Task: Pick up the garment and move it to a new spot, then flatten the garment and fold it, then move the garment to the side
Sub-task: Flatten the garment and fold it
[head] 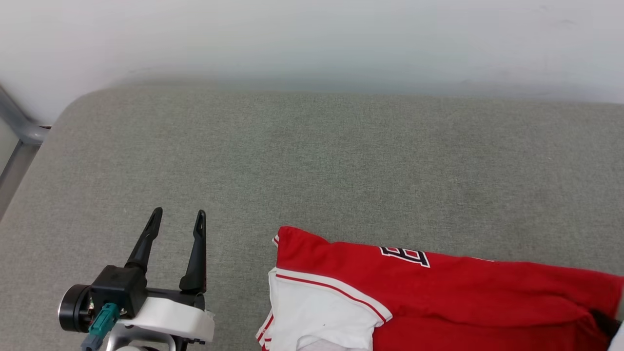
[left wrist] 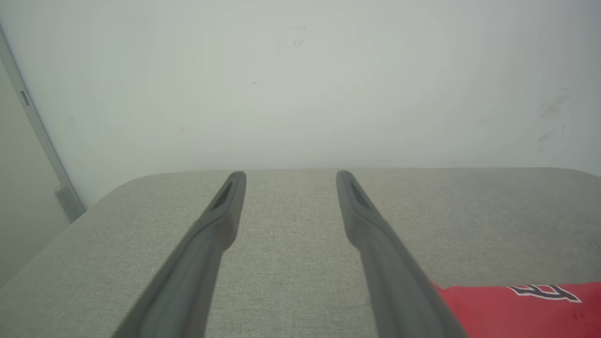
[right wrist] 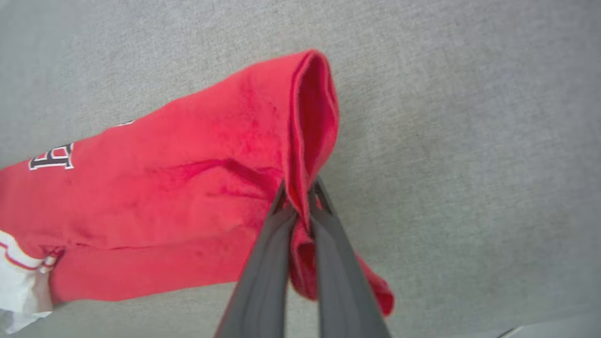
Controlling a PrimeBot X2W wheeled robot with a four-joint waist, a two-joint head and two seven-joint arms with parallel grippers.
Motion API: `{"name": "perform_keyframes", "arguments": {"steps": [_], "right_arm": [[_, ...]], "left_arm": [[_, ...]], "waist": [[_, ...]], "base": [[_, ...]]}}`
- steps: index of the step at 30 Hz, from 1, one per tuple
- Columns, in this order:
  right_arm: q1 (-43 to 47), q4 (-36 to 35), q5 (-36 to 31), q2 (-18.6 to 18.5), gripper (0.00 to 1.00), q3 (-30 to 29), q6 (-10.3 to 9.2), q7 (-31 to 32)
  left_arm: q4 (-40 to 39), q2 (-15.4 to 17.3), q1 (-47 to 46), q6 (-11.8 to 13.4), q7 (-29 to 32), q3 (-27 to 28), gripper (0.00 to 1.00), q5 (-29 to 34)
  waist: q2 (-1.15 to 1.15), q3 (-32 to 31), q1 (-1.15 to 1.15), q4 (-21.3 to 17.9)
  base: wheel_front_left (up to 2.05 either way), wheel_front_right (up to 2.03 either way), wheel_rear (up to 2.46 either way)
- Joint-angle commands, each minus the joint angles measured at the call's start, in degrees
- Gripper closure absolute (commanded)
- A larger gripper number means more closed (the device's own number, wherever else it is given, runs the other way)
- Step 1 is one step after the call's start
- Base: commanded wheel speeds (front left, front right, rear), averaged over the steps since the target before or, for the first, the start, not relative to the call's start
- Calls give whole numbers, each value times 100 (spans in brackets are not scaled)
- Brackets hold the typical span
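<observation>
**Ana:** Fabric was what the right gripper point(right wrist: 300, 188) had hold of, wasn't it?

**Ben:** Yes. Its two dark fingers were pressed together on a raised ridge of red cloth, with a tuck of it hanging down between them.

**Ana:** And where did the shirt lie?

**Ben:** The red jersey T-shirt point(head: 463, 292) lay folded lengthwise on the grey upholstered surface point(head: 341, 161), along its near side and toward the robot's right. Its white sleeve point(head: 321, 307) pointed at the left arm, and the pinch was at the opposite end. Most of the cloth rested on the upholstery, with only the gripped fold standing up.

**Ana:** Why take it there?

**Ben:** I read it as the folding step. A fold at one end gave thin fingers something to bite. Lifting that end would probably let it fold over toward the sleeve.

**Ana:** And the left gripper point(head: 179, 212)?

**Ben:** Its fingers stood apart with nothing between them. It was over bare upholstery near the sleeve end and clear of the cloth. My guess is that it waited there so as not to snag anything, ready for the next step.

**Ana:** Any worry?

**Ben:** The bite looked small, so the cloth could slip out under its own weight.
</observation>
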Motion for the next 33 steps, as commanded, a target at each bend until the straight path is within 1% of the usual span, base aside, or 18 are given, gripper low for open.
{"name": "perform_keyframes", "arguments": {"steps": [1,4,7,9,12,14,15,16,17,18,25,26,29,33], "right_arm": [[-158,-47,326,213,100,-62,-2,245],[-348,-121,1255,491,100,-84,-2,750],[-371,-125,2124,619,100,49,-2,1221],[-388,-20,2795,635,100,202,-2,1475],[-356,252,3695,641,100,612,-2,1573],[-414,382,4104,631,100,898,-2,1532],[-414,382,4104,631,100,898,-2,1532],[-449,437,4251,632,100,1045,-2,1478],[-523,519,4472,639,100,1390,-2,1343],[-575,576,4578,638,100,1564,-2,1243],[-1085,960,4936,637,100,2923,-2,438],[-1085,960,4936,637,100,2923,-2,438],[-1317,1133,5057,635,100,3446,-2,120],[-1589,1302,5111,633,100,3876,-2,-313]], "left_arm": [[-4,5,48,6,-12,-24,0,36],[1,-5,46,10,1,-40,0,17],[-4,-19,13,-5,13,-70,0,13],[-6,-39,-37,-15,17,-90,0,6],[10,-75,-129,-38,23,-143,0,0],[27,-98,-177,-81,28,-185,0,-8],[27,-98,-177,-81,28,-185,0,-8],[36,-109,-212,-93,27,-200,0,-10],[73,-140,-287,-126,18,-217,0,-16],[93,-159,-328,-133,8,-228,0,-17],[237,-337,-611,-243,-57,-313,0,17],[237,-337,-611,-243,-57,-313,0,17],[296,-423,-700,-285,-81,-331,0,38],[369,-475,-792,-344,-97,-325,0,54]], "waist": [[0,-17,0,-3],[0,-38,0,8],[0,-23,0,44],[0,4,0,86],[0,55,0,187],[0,101,0,253],[0,101,0,253],[0,135,0,292],[0,189,0,374],[0,223,0,415],[0,506,0,672],[0,506,0,672],[0,632,0,755],[0,785,0,822]], "base": [[0,0,0],[0,0,0],[0,0,0],[0,0,0],[0,0,0],[0,0,0],[0,0,0],[0,0,0],[0,0,0],[0,0,0],[0,0,0],[0,0,0],[0,0,0],[0,0,0]]}}
